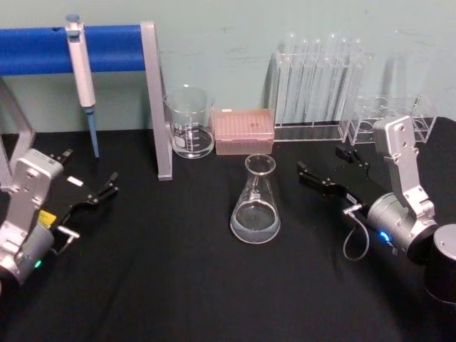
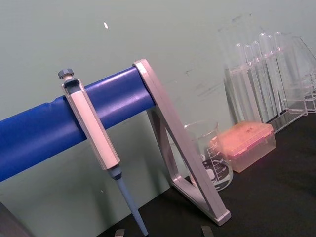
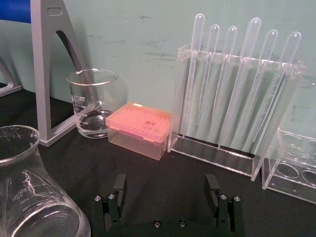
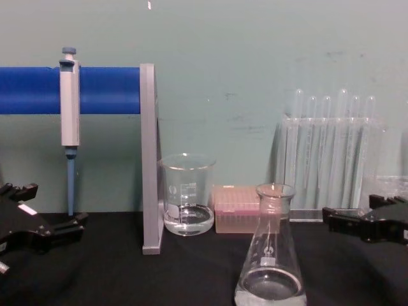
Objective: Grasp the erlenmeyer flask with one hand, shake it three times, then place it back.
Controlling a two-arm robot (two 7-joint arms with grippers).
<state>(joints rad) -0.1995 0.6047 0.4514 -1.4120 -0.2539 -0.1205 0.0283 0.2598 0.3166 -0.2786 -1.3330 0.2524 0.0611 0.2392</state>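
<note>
The erlenmeyer flask (image 1: 255, 201) stands upright on the black surface (image 1: 178, 285), near the middle, with a little clear water in its wide bottom. The right end effector (image 1: 324, 171) sits just to its right with its fingers spread apart, not touching the glass. The left end effector (image 1: 92, 187) rests far off on the left side, also spread apart.

One erlenmeyer flask (image 1: 255, 203), one beaker (image 1: 190, 122), one pink tip box (image 1: 244, 131), one pipette (image 1: 83, 78), six transfer pipettes (image 3: 237, 74), two grippers: left (image 1: 107, 187), right (image 1: 324, 167).
</note>
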